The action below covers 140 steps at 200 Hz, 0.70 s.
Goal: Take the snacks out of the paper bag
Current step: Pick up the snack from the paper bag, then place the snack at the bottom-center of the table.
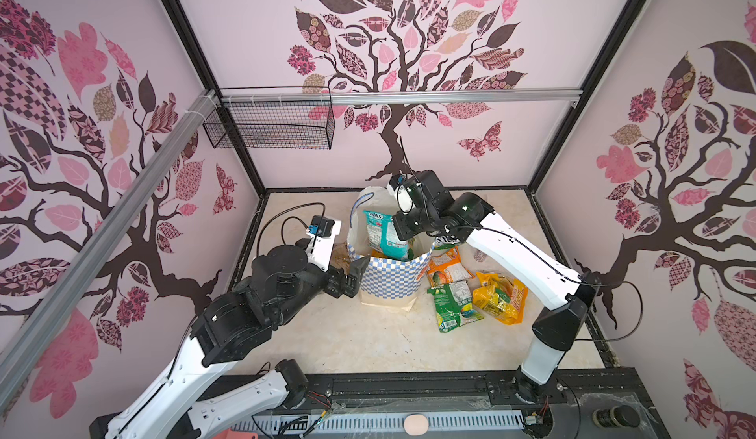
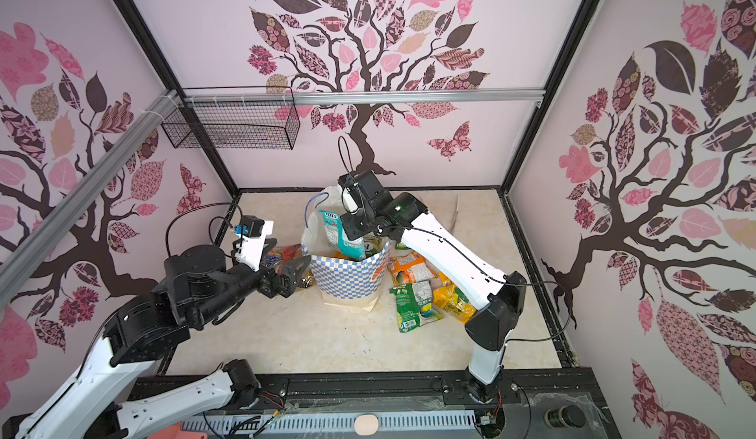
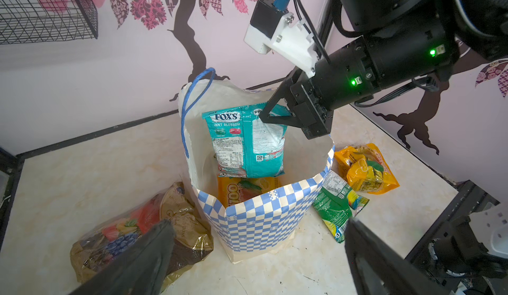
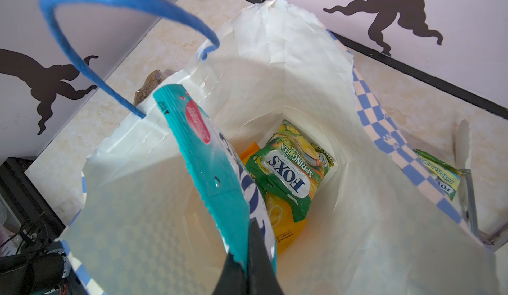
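Note:
The paper bag (image 1: 388, 281) (image 2: 347, 281) stands upright mid-table, its mouth wide. My right gripper (image 1: 403, 228) (image 3: 264, 117) (image 4: 247, 241) is shut on the top edge of a teal FOX'S packet (image 3: 244, 145) (image 4: 209, 170), which hangs half above the bag's rim. Inside the bag lie a green FOX'S packet (image 4: 294, 170) and an orange-yellow one (image 3: 242, 192). Green (image 1: 454, 306), yellow (image 1: 501, 298) and orange (image 1: 446, 267) snacks lie on the table right of the bag. A brown-red packet (image 3: 143, 233) lies on its left. My left gripper (image 1: 356, 277) (image 3: 258, 225) is open beside the bag, holding nothing.
A black wire basket (image 1: 270, 126) hangs on the back rail, upper left. Thin metal tongs (image 4: 467, 186) lie on the table to the right of the bag, toward the back. Walls close in three sides; a black rail (image 1: 409, 388) runs along the front edge.

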### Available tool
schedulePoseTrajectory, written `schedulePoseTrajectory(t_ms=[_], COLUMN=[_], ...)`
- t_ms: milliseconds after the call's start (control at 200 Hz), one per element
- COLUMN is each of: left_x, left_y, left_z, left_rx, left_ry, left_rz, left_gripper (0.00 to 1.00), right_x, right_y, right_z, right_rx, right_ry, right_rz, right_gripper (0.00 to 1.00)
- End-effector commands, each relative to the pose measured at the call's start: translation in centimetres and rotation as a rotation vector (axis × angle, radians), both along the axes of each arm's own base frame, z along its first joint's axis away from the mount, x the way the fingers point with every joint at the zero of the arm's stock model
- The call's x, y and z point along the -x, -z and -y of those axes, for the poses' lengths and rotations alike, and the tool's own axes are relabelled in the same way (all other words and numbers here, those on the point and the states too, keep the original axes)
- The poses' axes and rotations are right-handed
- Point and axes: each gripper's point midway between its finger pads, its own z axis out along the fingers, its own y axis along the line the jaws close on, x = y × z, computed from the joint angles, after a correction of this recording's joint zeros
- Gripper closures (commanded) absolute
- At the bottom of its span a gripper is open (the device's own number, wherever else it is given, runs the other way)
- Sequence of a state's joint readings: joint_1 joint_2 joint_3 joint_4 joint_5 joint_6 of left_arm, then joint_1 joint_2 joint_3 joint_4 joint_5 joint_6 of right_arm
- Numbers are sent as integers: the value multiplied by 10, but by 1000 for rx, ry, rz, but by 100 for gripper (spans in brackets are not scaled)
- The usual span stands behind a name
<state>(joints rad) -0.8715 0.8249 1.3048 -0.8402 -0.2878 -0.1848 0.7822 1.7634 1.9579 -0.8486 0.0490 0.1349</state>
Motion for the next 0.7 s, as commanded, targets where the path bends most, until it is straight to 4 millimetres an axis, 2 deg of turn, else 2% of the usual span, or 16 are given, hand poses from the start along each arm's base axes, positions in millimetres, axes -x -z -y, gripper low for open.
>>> schedulePoseTrajectory(t_ms=[0,310,470,585,695], left_x=[0,0,1,9,19], left_y=[6,5,4,-1,-6], left_z=[0,2,4,15,28], left_rx=[-1,-2,-4,14,34], left_ry=[0,6,20,103,196], left_rz=[-9,-6,0,13,18], left_gripper=[2,1,1,1,1], right_x=[9,32,54,75,89], right_y=[-87,-170,-215,-251,-276], right_z=[16,40,55,70,89], right_rx=[-148,-318,-435,-538,-600], right_ry=[25,36,17,3,26], right_rz=[168,334,410,459,521], right_gripper=[100,100,100,100,100])
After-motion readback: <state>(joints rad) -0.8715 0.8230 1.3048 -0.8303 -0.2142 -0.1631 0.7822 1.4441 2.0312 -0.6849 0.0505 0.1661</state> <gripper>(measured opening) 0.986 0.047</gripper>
